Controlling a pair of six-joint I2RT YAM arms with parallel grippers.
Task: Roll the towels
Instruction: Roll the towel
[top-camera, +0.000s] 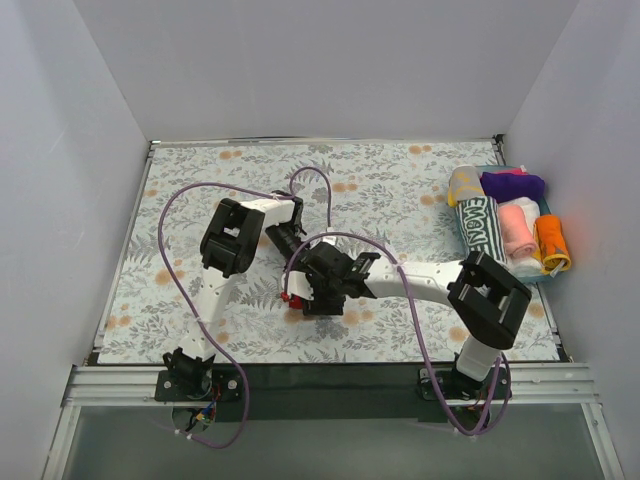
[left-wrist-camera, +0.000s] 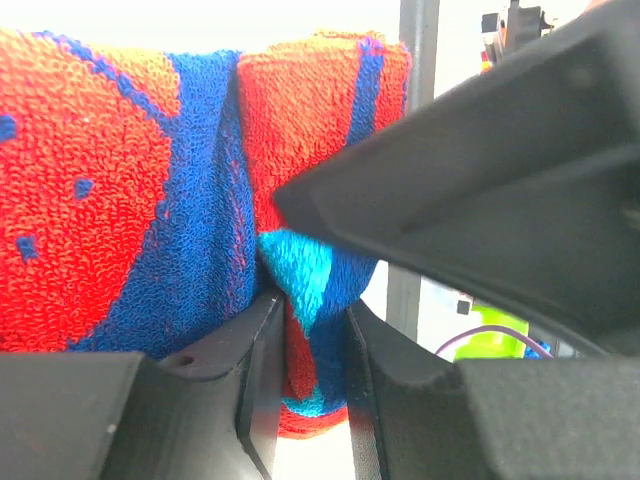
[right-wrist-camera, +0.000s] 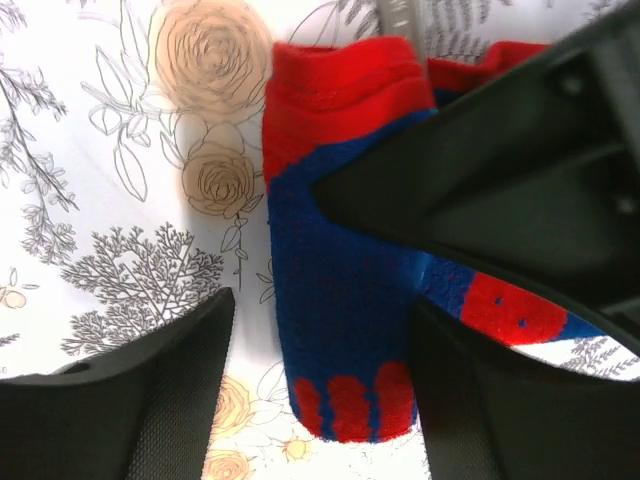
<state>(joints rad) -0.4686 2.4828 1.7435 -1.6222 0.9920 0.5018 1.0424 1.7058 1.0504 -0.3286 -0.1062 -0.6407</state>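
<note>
Pinching towel (left-wrist-camera: 110, 200), left hand (left-wrist-camera: 312, 312); right hand (right-wrist-camera: 320, 330) straddling

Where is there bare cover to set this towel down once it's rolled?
Free: the far-left corner of the floral cover, and its far strip up to the bin. Crowded: the centre, where left end effector and right end effector work the red-and-blue towel; the bin is packed with rolls.

Free floral covering (top-camera: 180, 200) left; rolled towels (top-camera: 515, 232) far right.
</note>
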